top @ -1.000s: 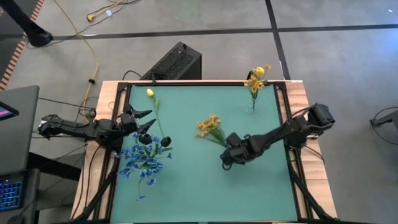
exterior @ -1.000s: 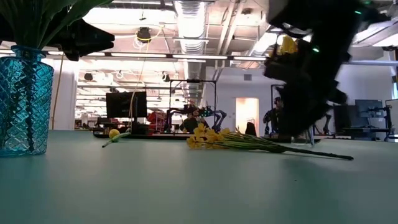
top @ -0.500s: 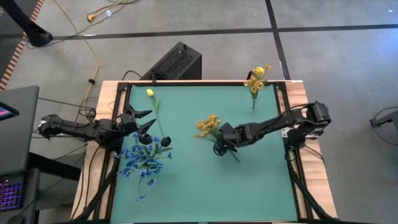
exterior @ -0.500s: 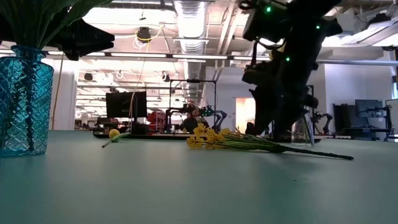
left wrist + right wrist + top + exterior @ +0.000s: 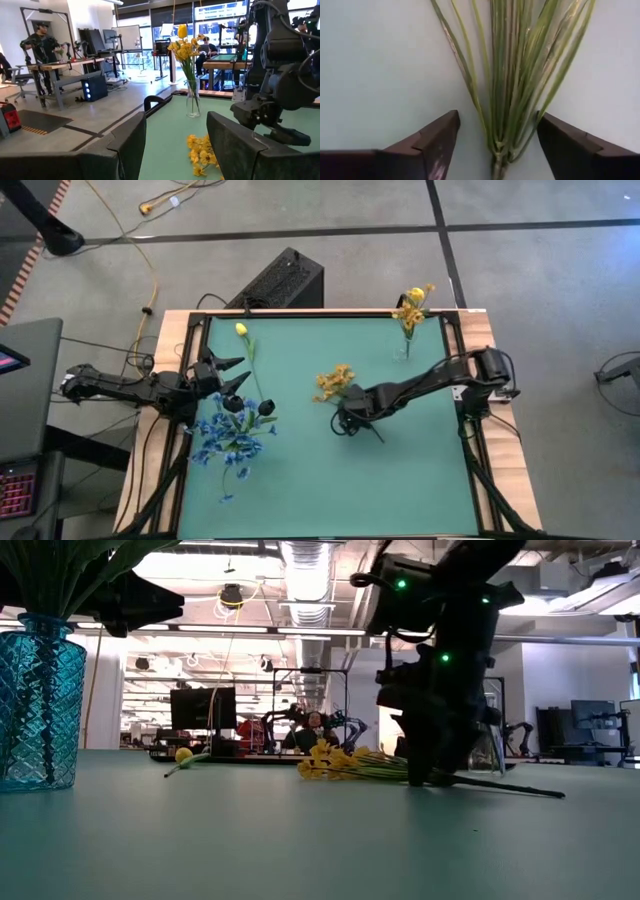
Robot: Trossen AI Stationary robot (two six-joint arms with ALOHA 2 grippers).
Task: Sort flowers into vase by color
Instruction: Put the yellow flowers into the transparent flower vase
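Nearest the lower edge of the high view you see the blue flowers [image 5: 228, 442], a loose spray standing in the blue glass vase [image 5: 38, 705] at the left of the green worktop [image 5: 300, 480]; in the low view that vase fills the left edge of the frame. Just above the spray your left end effector [image 5: 236, 373] hangs with its fingers spread and nothing between them, its arm reaching in from the left edge of the picture. At the centre of the frame your right end effector [image 5: 344, 420] is down on the stems of the yellow-orange bunch [image 5: 334, 383], which lies flat on the worktop with its blossoms toward the upper left and its stems running to the lower right. The right wrist view shows the two dark fingers [image 5: 437, 139] parted, one on each side of the green stems [image 5: 512, 75], straddling them without clamping. Farther up, near the upper left corner of the worktop, a single yellow bud [image 5: 241, 329] lies on its thin stem. In the upper right corner a clear glass vase [image 5: 405, 346] stands upright holding yellow flowers [image 5: 412, 304]. Beyond the worktop's upper edge a black box [image 5: 281, 279] sits on the floor.
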